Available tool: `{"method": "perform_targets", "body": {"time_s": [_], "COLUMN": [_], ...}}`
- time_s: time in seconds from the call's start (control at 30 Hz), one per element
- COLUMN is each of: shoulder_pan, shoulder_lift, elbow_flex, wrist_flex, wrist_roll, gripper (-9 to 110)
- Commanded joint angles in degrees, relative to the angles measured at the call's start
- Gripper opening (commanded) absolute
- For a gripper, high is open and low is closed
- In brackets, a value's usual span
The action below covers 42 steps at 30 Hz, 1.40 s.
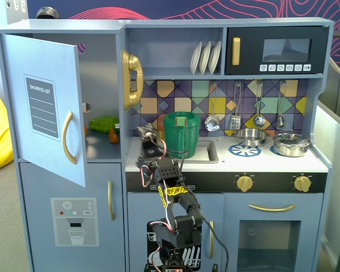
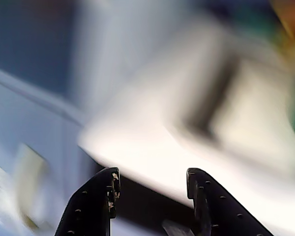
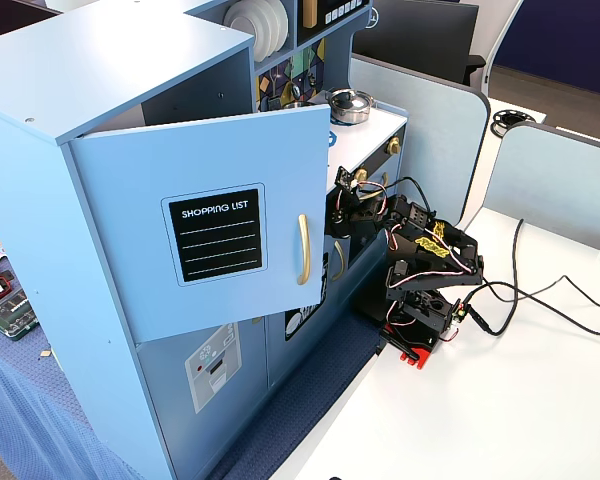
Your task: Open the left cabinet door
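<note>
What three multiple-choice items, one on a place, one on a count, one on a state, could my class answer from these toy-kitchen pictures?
1. Where does the green pot stand?
A. on the stove
B. at the sink
C. in the microwave

2. How many white plates stand on the top shelf?
A. one
B. three
C. five

3. What is the state of the left cabinet door?
A. shut
B. swung open
C. taken off

Key:
1 B, the pot sits at the sink, left of the stove's steel pans.
2 B, three upright plates show beside the microwave.
3 B, both fixed views show the door standing out from the cabinet, with green toy food visible inside; the gripper is near it but holds nothing.
</note>
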Motion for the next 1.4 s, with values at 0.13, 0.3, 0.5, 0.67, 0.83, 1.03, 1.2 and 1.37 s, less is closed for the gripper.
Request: {"method": "perform_targets", "body": {"time_s": [0.13, 0.3, 0.5, 0.67, 0.83, 1.03, 1.2, 1.37], "shoulder_pan": [11.5, 15.3, 20.5, 21.4, 21.5, 20.9, 21.2, 20.6], "shoulder_lift": [9.3, 13.8, 19.7, 21.8, 21.8, 21.9, 21.9, 21.9], "elbow_flex": [10.8, 17.8, 26.8, 31.6, 35.6, 37.5, 37.6, 37.6], "wrist_flex": [11.4, 18.0, 25.3, 30.6, 32.1, 35.0, 40.4, 43.3], "wrist_roll": [3.6, 8.3, 9.6, 12.8, 12.7, 12.9, 7.6, 12.3], "gripper": [10, 10, 10, 9, 9, 9, 9, 9]}}
